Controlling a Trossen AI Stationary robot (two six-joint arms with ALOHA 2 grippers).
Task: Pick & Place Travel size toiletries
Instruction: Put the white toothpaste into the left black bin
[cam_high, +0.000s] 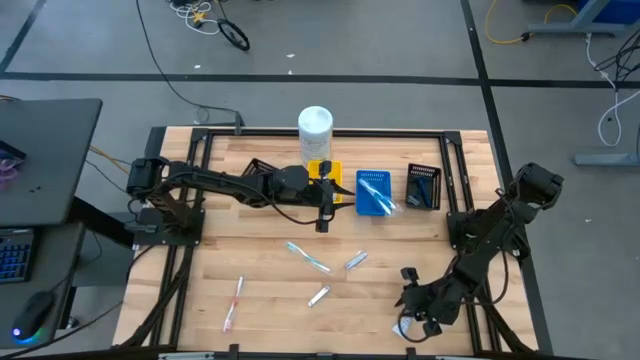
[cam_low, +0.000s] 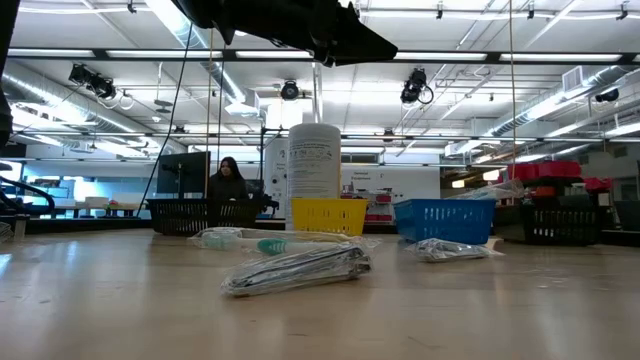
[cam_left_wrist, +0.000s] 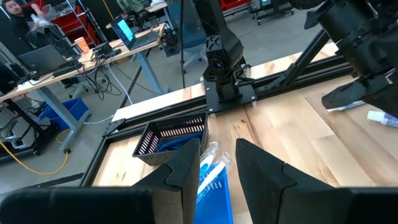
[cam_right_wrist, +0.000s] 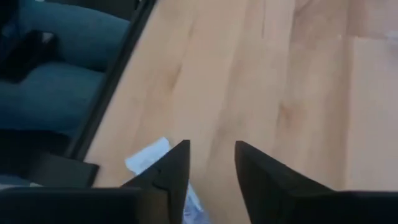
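Observation:
Several travel size toiletries lie loose on the wooden table: a light-blue toothbrush (cam_high: 308, 257), a silvery sachet (cam_high: 356, 260), a small white tube (cam_high: 319, 295) and a pink toothbrush (cam_high: 234, 303). A wrapped one lies in the blue tray (cam_high: 375, 192). My left gripper (cam_left_wrist: 217, 168) hovers open just short of that tray, nothing between its fingers. My right gripper (cam_right_wrist: 211, 171) is open low over the near right corner, with a white-and-blue packet (cam_right_wrist: 148, 155) lying beside one finger. My right gripper stands over the packet's end (cam_right_wrist: 163, 149) near the table's edge, slanting down; its own finger (cam_right_wrist: 171, 174) hides the spot, so I cannot tell whether it touches the packet. The packet lies flat on the table.
A yellow tray (cam_high: 325, 175), a black tray (cam_high: 424, 186) and a tall white cylinder (cam_high: 315, 125) stand along the far side. A dark metal frame (cam_high: 470, 215) borders the table. A person sits in the room behind (cam_low: 228, 180).

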